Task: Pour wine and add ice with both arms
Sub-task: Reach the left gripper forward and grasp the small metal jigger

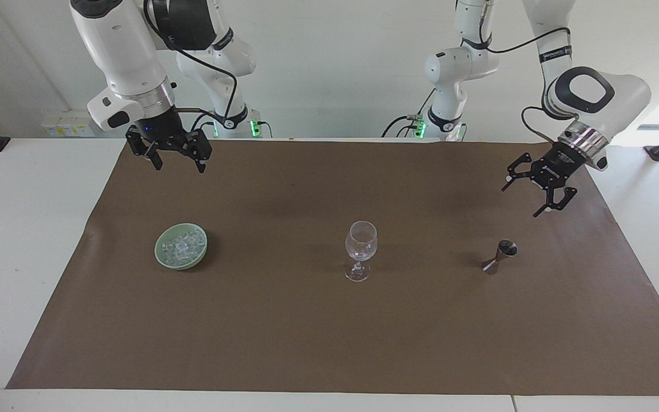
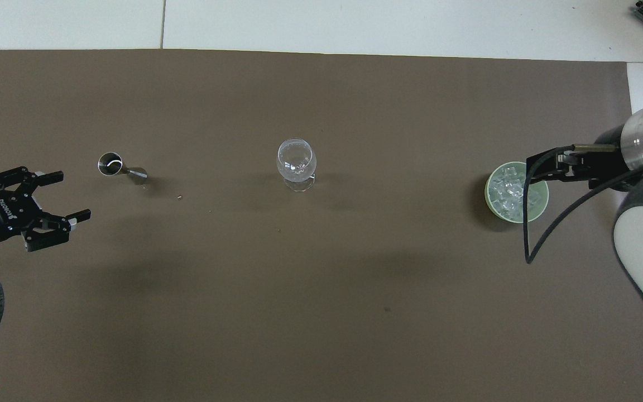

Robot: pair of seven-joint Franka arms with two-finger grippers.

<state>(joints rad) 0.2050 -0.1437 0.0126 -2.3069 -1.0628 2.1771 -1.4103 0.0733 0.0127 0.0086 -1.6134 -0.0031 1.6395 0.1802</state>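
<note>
Wine glass (image 1: 361, 243) stands in the middle so both arms can reach it. Left gripper (image 1: 527, 195) hangs open and empty over the mat near the metal cup (image 1: 501, 256). Right gripper (image 1: 174, 161) waits open and empty up by the ice (image 1: 181, 246) bowl (image 1: 163, 258).

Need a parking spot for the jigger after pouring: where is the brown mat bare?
Bare: the gaps between jigger and wine glass, and between glass and the bowl of ice; also the whole mat strip farther from the robots. Crowded only above the jigger, where the open left gripper hangs; the open right gripper waits near the bowl's end.
</note>
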